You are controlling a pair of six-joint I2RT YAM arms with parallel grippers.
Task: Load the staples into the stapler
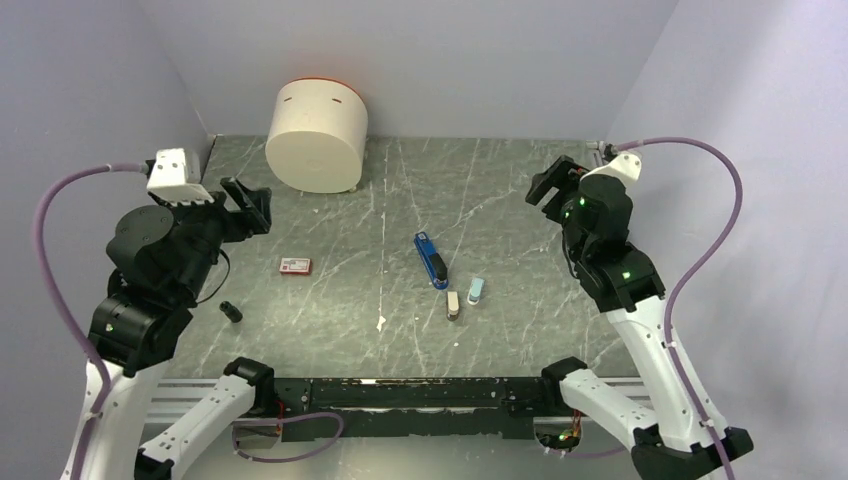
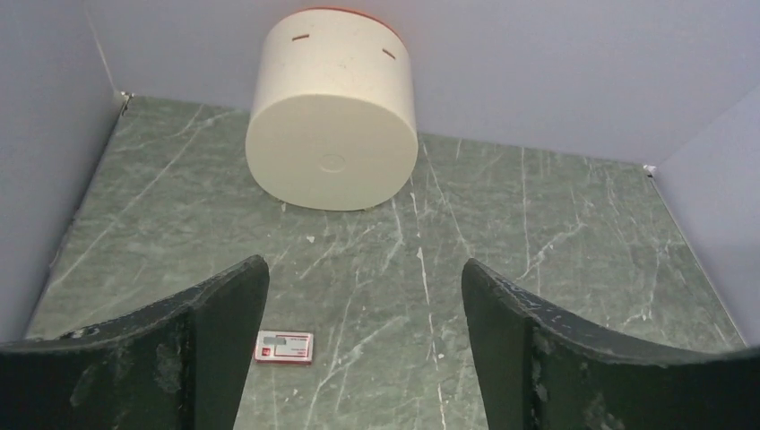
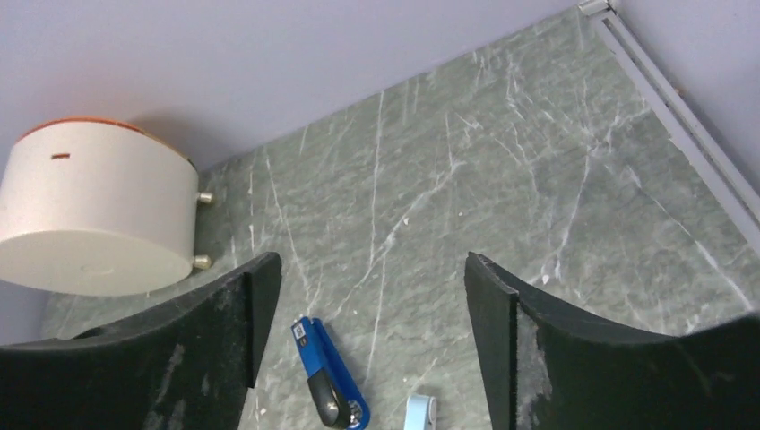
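Both flat on green table (image 1: 500,230), well apart: stapler (image 1: 431,259) at frame centre, staples (image 1: 295,266) left of centre. Just lower right of stapler, tan piece (image 1: 453,304) and pale-blue piece (image 1: 476,290). Further out, left gripper (image 1: 258,208) middle left, right gripper (image 1: 550,178) upper right, fingers spread wide, grasping nothing.

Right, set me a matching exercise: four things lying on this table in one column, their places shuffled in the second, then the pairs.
Things:
1. stapler
2. staples box
3. black cylinder
4. cream drum

Places, seen from the top camera:
A. far back, on its side by the wall
B. front left, nearest the left arm
C. about the centre, just behind two small oblong pieces
D. left of centre, between the drum and the cylinder

Pairs: 1-C, 2-D, 3-B, 4-A
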